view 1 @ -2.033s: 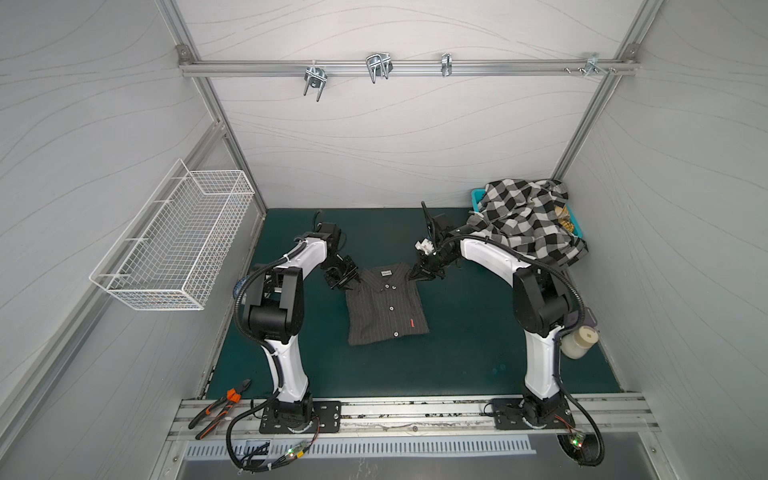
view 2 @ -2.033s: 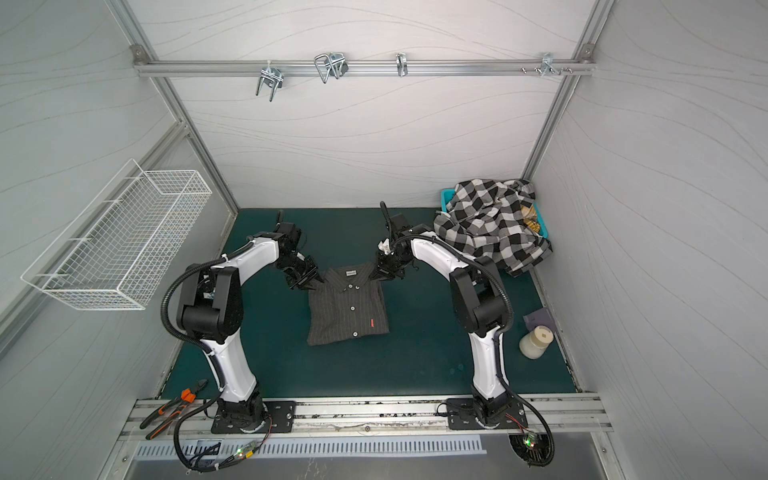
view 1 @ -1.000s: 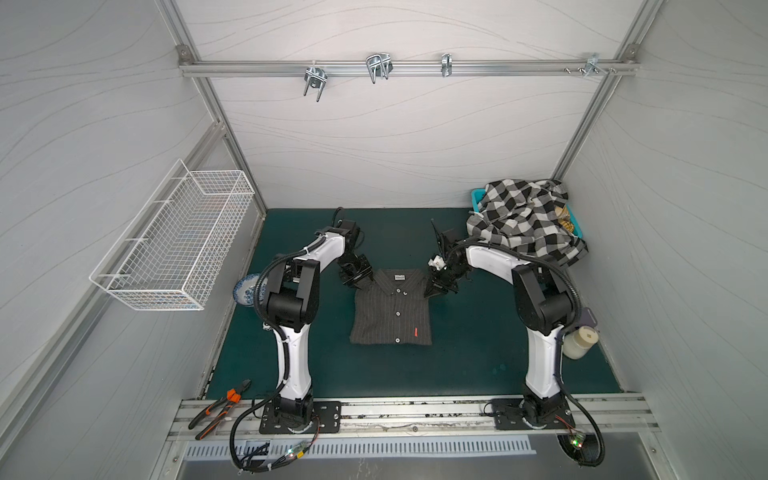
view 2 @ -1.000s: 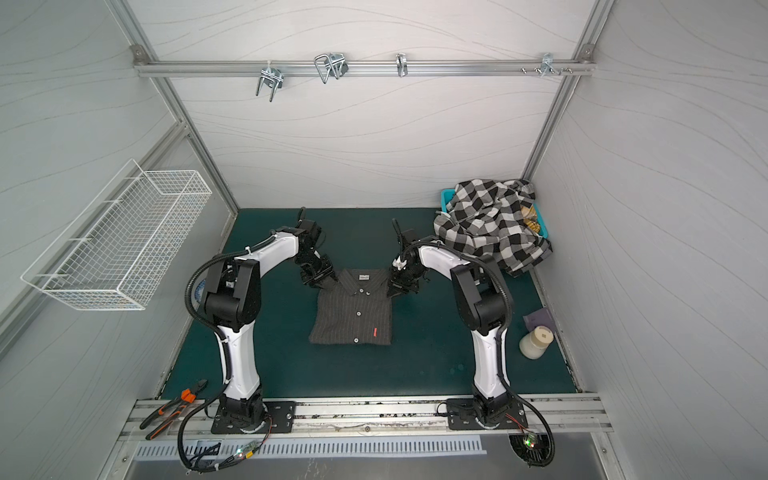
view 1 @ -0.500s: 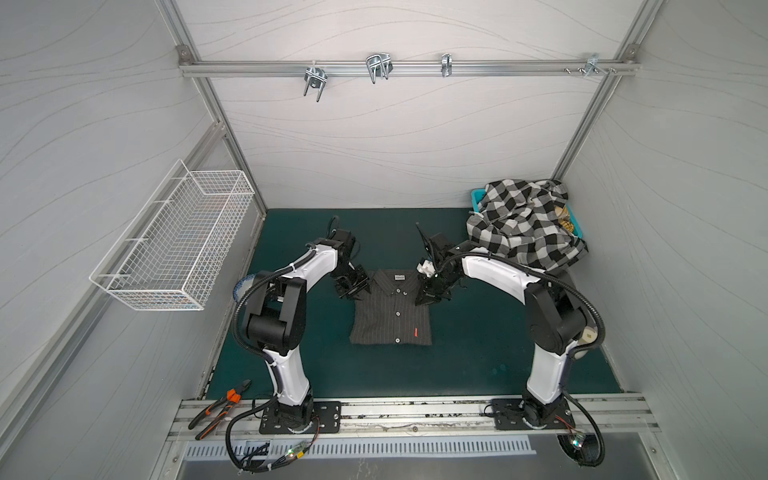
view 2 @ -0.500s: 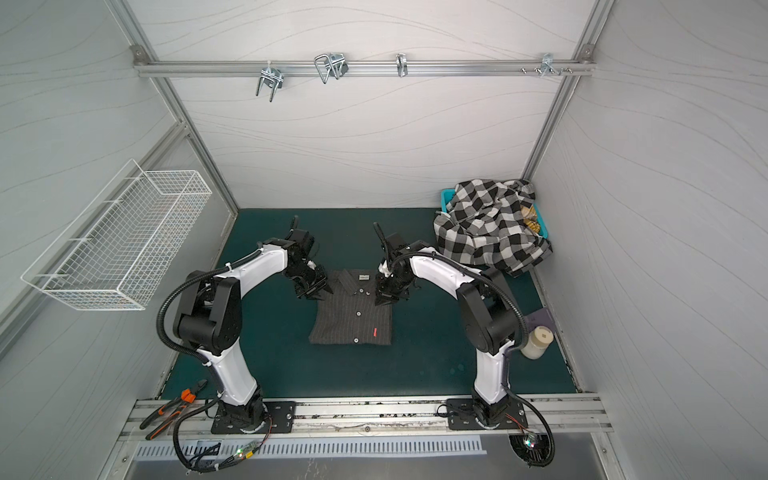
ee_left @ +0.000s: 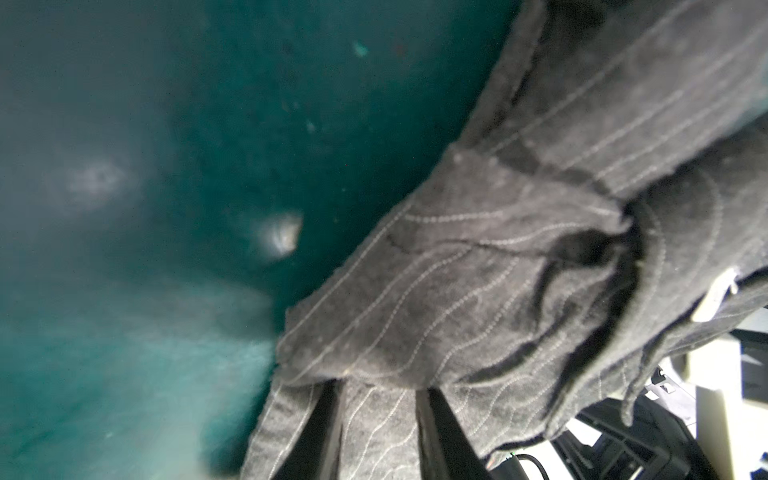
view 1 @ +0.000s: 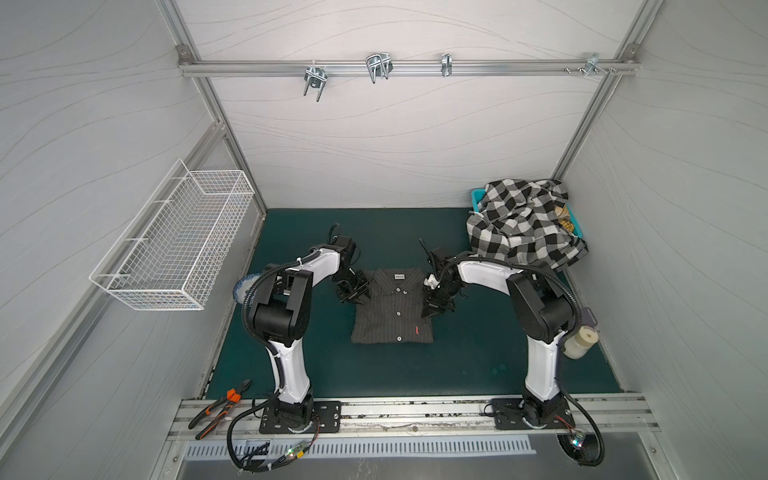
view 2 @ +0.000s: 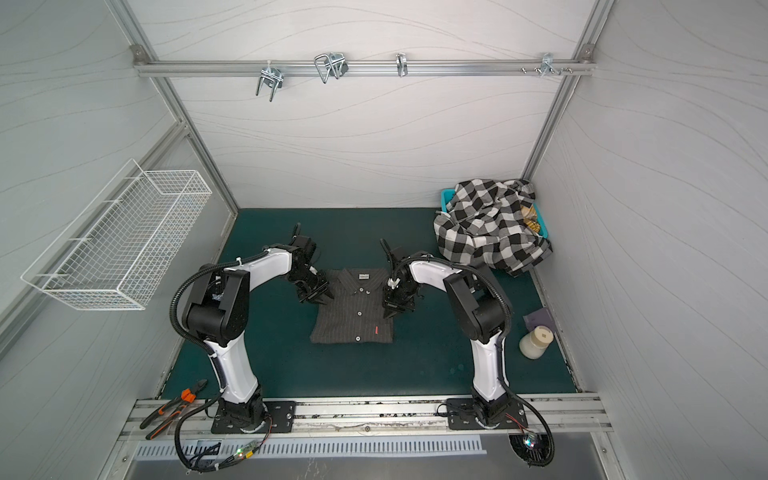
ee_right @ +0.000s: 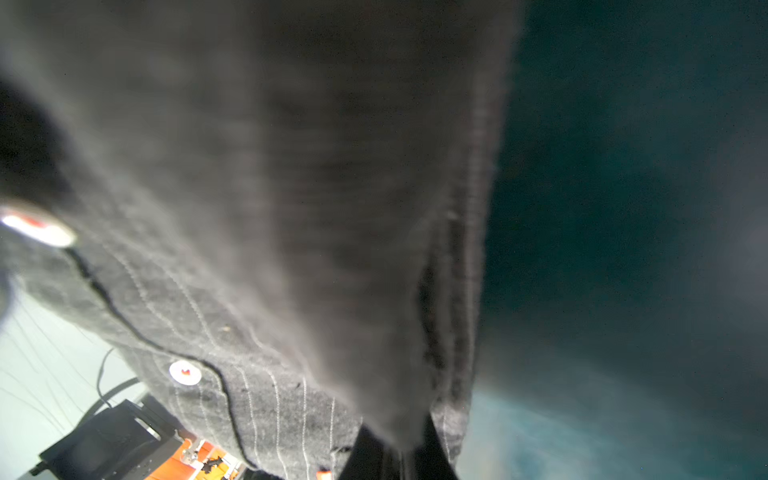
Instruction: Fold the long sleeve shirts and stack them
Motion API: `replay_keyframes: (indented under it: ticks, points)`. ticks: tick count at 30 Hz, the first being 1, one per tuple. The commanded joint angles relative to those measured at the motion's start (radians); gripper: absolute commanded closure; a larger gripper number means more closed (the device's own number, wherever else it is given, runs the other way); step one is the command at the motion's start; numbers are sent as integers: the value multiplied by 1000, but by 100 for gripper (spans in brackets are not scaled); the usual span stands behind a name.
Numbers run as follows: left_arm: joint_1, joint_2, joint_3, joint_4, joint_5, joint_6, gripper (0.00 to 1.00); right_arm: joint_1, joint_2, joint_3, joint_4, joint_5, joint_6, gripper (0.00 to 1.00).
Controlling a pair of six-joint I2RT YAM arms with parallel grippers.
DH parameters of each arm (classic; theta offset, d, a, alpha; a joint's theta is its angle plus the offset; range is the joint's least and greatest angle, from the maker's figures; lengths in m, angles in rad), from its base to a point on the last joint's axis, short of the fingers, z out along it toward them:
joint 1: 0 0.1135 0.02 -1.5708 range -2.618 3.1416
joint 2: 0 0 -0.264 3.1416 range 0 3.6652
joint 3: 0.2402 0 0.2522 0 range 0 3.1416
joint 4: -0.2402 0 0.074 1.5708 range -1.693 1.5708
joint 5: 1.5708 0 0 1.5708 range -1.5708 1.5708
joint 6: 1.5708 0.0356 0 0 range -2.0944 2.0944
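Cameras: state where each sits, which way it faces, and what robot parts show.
Top views: high in front, looking down toward the back wall; both arms whole, left gripper, right gripper, pinstriped shirt.
Left wrist: on the left arm, facing along its fingers at the shirt's edge.
Right wrist: on the right arm, close on the shirt's buttons; fingertips show.
Shared: all show the shirt and green mat.
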Motion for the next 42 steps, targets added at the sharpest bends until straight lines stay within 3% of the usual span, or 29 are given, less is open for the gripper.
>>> replay_keyframes:
  ticks: [1,7,15,18,28,42]
  points:
    - [2,11,46,0,1,-8,68,-14,-12,22,-25,18,-27,90]
    - [3,-74,124,-80,-42,15,54,3,-129,43,-86,26,-39,85]
    - [4,-263,50,-133,-70,37,54,36,-222,113,-168,90,-34,81]
    - [4,-318,-13,-121,-66,33,58,29,-184,187,-173,100,-34,82]
    - [3,-379,-220,-50,3,23,86,8,75,438,-130,75,-28,92]
    - [3,-365,-286,-9,15,23,90,33,242,410,-54,41,-3,93]
